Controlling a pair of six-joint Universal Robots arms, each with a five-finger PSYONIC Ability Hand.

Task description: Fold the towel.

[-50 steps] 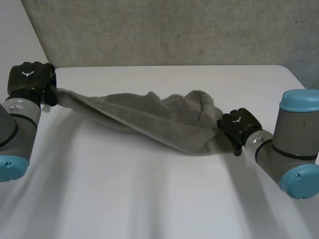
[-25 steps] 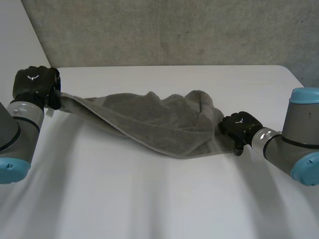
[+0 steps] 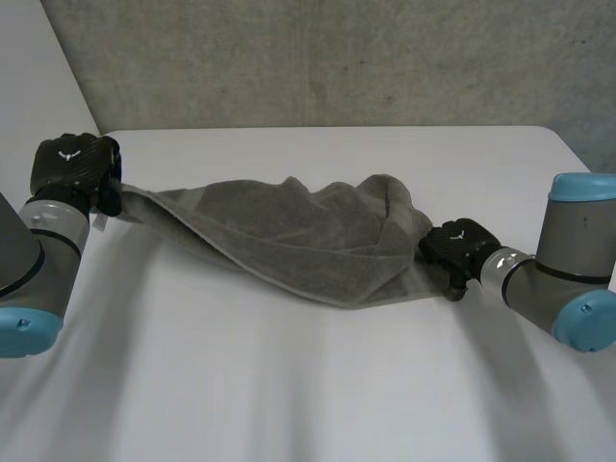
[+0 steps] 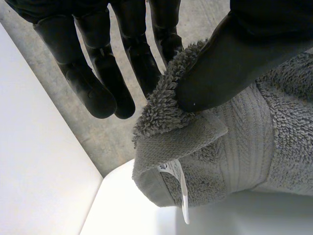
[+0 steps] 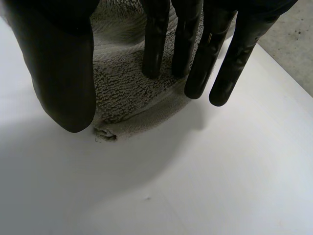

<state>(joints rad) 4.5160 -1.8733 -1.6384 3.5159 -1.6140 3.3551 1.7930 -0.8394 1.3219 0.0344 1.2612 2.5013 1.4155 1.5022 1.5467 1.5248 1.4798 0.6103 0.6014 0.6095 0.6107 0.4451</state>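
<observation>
Pinching towel [image 3: 289, 229] corner, left hand [image 3: 69, 166] hides its tip, lower than before; right hand [image 3: 457, 246] spread over other end.

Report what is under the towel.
The towel sags from the left hand, which pinches one corner, to the right hand. Bare white table shows around it; whatever its folds cover is hidden.

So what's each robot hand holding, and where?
The left robot hand pinches the towel by its tagged corner; right robot hand at the other end, hold unclear.
</observation>
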